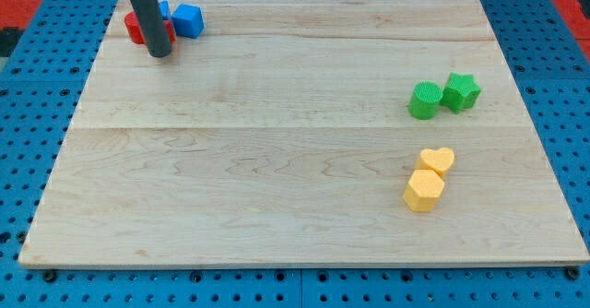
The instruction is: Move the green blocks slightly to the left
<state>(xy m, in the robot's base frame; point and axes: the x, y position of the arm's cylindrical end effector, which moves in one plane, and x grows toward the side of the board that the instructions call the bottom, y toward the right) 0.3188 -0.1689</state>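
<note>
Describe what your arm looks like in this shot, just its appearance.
Only a straight, dark grey rod shows, coming in from the view's top; it is smooth and round, with no cables or markings visible. My tip is its blunt lower end, near the red block and blue blocks, far from the green blocks.

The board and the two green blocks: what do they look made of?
The board looks like pale, lightly finished wood: grain streaks and plank seams show. The green cylinder and green star look like matte painted wood or plastic; flat uniform colour, no grain visible, so uncertain.
</note>
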